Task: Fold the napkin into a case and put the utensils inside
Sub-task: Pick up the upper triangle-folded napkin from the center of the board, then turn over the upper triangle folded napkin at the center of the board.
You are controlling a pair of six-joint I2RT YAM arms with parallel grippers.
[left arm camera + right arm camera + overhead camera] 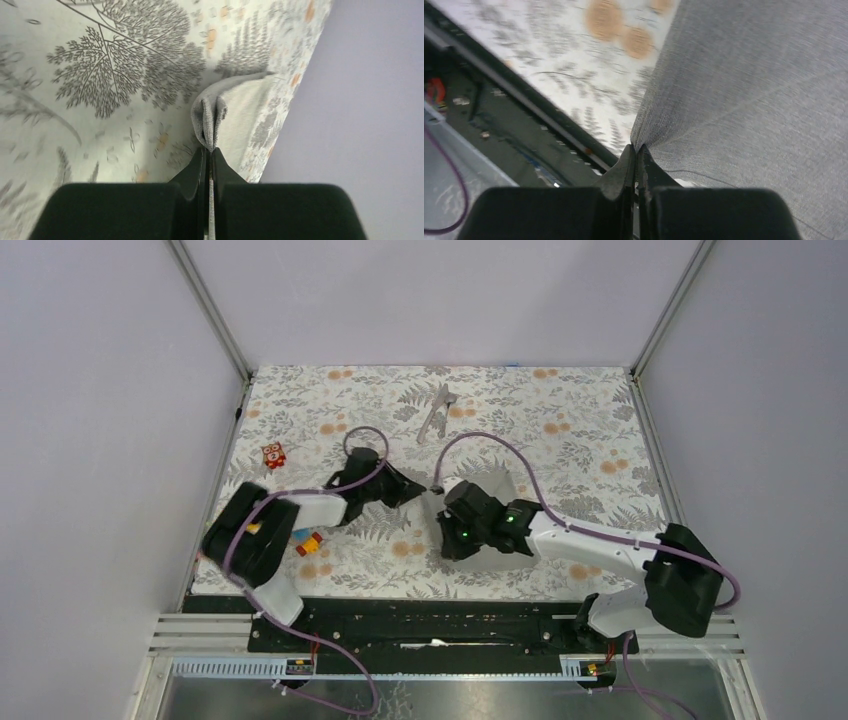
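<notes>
Right around the middle of the floral-patterned tablecloth [570, 455], both arms have hold of the plain mid-grey rectangular cloth napkin [749, 90]. So this is the folding step, nowhere near loading cutlery yet.

On one side, the left gripper [209, 149] is clamped tight on a little bunched-up pleat at the napkin's edge. Its wrist view shows the doubled fabric poking out past the tips. Over on the near side of the cloth, the right gripper [636, 148] is pinched hard on an edge or corner, and the fabric fans away from its tips. It looks lifted off the table a bit.

Those slim shiny silver metal utensils [437, 410] lie close together at the far side of the tablecloth, well apart from the napkin. No case shape yet as far as I can tell, though the arms hide most of the cloth from above.

My guess for the next move: carry both pinched points the same way, together, so the cloth lays over itself evenly. It's soft and floppy, so if one arm leads, the fold goes crooked or an edge slips out.
</notes>
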